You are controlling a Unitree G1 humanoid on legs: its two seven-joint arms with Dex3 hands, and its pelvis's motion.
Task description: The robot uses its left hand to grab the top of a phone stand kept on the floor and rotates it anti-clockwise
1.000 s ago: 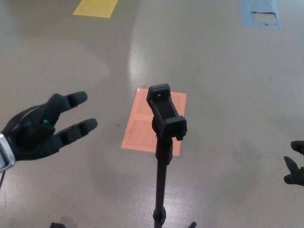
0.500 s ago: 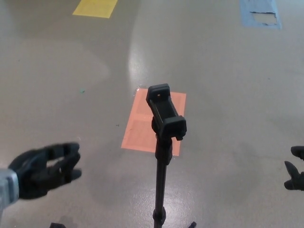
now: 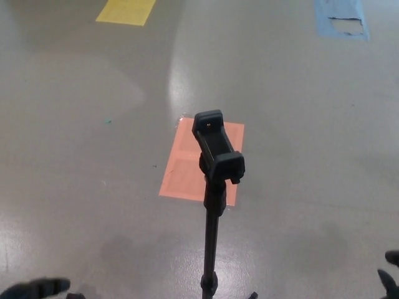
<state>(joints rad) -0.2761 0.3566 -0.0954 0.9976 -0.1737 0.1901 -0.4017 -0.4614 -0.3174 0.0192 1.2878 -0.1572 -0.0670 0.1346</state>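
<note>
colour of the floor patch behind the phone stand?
Orange-salmon patch, seen in the head view behind the black phone stand.

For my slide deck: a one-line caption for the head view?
Black phone stand upright on grey floor before an orange patch, untouched by either hand.

A black phone stand [image 3: 215, 162] is seen above a salmon-orange floor patch [image 3: 187, 163] on glossy grey floor [image 3: 299, 124]. Far beyond the black left hand [image 3: 34, 288], a yellow patch [image 3: 126, 10] is seen; beyond the black right hand [image 3: 391, 273], a blue one [image 3: 340, 17].
</note>
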